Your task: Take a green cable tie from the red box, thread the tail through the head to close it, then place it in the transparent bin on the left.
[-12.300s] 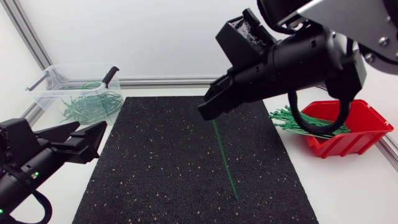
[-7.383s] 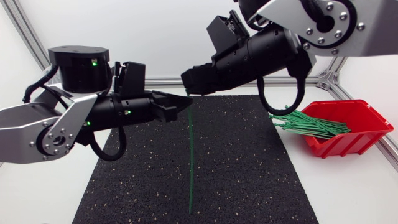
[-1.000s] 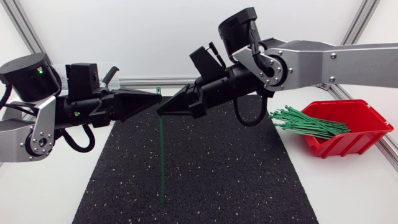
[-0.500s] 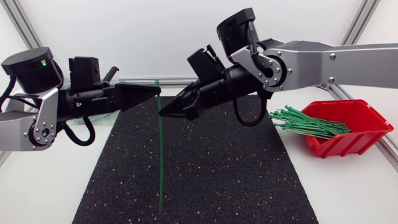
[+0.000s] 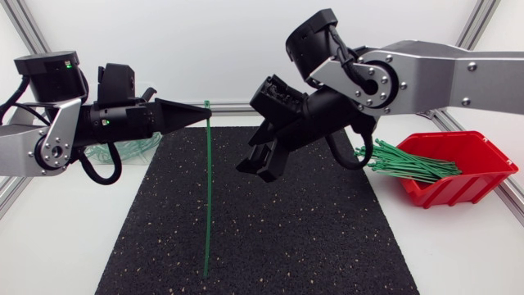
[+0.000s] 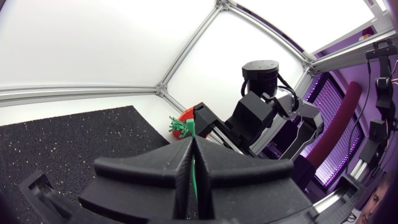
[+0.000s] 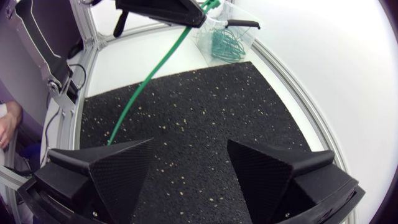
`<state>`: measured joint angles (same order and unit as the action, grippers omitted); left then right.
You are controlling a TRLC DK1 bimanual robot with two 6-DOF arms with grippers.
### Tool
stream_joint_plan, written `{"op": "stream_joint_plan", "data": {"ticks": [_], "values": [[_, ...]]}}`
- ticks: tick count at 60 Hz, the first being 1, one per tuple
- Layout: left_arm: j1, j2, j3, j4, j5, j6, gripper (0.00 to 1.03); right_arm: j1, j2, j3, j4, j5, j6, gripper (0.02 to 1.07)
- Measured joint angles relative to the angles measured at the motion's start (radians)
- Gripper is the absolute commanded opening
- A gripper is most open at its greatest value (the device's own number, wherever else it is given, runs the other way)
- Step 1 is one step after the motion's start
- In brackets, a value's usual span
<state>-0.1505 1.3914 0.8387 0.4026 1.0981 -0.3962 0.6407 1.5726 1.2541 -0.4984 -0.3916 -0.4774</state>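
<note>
While left fingers [image 5: 176,115] pinch the thin green plastic cable tie [image 5: 205,205] mid-frame, spread right fingers [image 5: 268,164] should take its tail low.

Robot lab; aluminium frame [image 5: 23,29], speckled black mat [image 5: 278,238]

Left hand [image 5: 199,116] pinched; right hand [image 5: 260,170] spread

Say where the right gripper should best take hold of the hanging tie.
Low on the free tail of the tie, coming in level from its right. It hangs straight down from the left gripper, which is shut on it just under the head, so everything below is unobstructed. The open right gripper sits on that side and could probably pinch across the strap there.
</note>
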Motion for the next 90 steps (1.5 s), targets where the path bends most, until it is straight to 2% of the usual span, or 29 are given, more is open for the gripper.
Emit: {"op": "stream_joint_plan", "data": {"ticks": [9, 14, 21, 27, 36, 43, 53, 65, 75, 83, 90], "values": [[0.000, 0.019, 0.068, -0.251, -0.029, 0.161, 0.03, 0.006, 0.000, -0.018, -0.037, 0.097, -0.071, 0.95], [-0.003, 0.039, 0.097, -0.333, -0.077, 0.261, 0.03, 0.008, 0.000, -0.026, -0.058, 0.188, -0.087, 0.95], [-0.011, 0.088, 0.126, -0.362, -0.095, 0.346, 0.03, 0.027, 0.000, -0.045, -0.047, 0.322, -0.104, 0.95], [-0.019, 0.154, 0.178, -0.422, -0.073, 0.383, 0.03, 0.052, 0.000, -0.089, 0.007, 0.415, -0.125, 0.95], [-0.027, 0.214, 0.240, -0.462, -0.048, 0.409, 0.03, 0.080, 0.000, -0.173, 0.083, 0.491, -0.175, 0.97], [-0.036, 0.235, 0.278, -0.472, -0.031, 0.424, 0.03, 0.091, 0.000, -0.195, 0.123, 0.512, -0.222, 0.97], [-0.042, 0.269, 0.315, -0.504, -0.003, 0.436, 0.03, 0.117, -0.003, -0.259, 0.312, 0.600, -0.351, 0.97], [-0.040, 0.312, 0.324, -0.539, 0.022, 0.464, 0.03, 0.226, -0.008, -0.419, 0.595, 0.686, -0.603, 0.97], [-0.022, 0.336, 0.343, -0.573, 0.050, 0.489, 0.03, 0.294, -0.008, -0.497, 0.770, 0.703, -0.791, 0.97], [-0.008, 0.364, 0.366, -0.624, 0.058, 0.529, 0.03, 0.335, -0.007, -0.532, 0.850, 0.703, -0.906, 0.97], [-0.007, 0.396, 0.396, -0.722, 0.072, 0.581, 0.03, 0.361, 0.008, -0.552, 0.932, 0.695, -0.987, 0.97]]}}
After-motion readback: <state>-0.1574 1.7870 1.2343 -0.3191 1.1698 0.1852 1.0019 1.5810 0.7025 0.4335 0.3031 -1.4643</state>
